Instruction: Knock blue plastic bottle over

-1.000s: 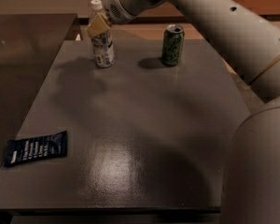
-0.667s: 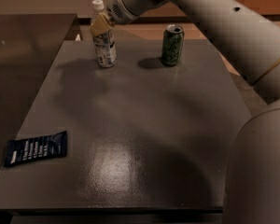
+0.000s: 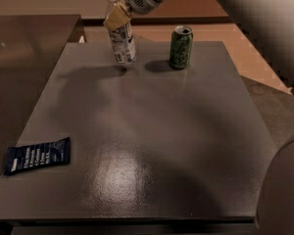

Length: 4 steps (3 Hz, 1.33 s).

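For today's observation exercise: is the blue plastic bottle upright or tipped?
Tipped, not lying flat: the blue plastic bottle leans, cap to the left of its base, with the gripper against its upper part.

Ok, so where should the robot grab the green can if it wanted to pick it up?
Probably around the middle of the green can, coming from the right side: it stands upright, with straight round sides, and the tilted blue plastic bottle is on its left. The gripper is over there now, against the bottle's upper part.
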Available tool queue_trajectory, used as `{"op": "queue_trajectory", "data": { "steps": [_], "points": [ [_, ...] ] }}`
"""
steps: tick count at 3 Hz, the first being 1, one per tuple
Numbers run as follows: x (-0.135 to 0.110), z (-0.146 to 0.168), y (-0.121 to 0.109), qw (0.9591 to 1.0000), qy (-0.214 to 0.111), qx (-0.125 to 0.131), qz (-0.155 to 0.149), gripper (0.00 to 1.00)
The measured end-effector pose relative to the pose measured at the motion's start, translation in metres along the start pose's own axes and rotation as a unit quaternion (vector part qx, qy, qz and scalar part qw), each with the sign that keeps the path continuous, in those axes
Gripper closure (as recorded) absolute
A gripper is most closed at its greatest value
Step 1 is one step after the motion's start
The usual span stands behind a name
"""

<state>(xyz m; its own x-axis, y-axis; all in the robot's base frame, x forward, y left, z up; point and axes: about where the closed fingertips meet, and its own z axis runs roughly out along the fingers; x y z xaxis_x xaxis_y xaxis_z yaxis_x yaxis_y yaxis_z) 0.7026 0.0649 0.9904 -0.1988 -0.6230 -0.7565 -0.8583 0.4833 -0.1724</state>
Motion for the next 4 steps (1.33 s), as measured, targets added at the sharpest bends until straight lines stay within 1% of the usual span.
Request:
{"op": "queue_trajectory", "data": {
  "steps": [1, 2, 3, 4],
  "points": [
    [0.021, -0.045, 0.003, 0.9982, 0.055, 0.005, -0.024, 1.00],
    [0.048, -0.080, 0.019, 0.9921, 0.116, -0.008, -0.046, 1.00],
    [0.072, -0.104, 0.038, 0.9821, 0.172, -0.030, -0.072, 1.00],
    [0.086, -0.117, 0.049, 0.9734, 0.207, -0.046, -0.087, 1.00]
  ]
}}
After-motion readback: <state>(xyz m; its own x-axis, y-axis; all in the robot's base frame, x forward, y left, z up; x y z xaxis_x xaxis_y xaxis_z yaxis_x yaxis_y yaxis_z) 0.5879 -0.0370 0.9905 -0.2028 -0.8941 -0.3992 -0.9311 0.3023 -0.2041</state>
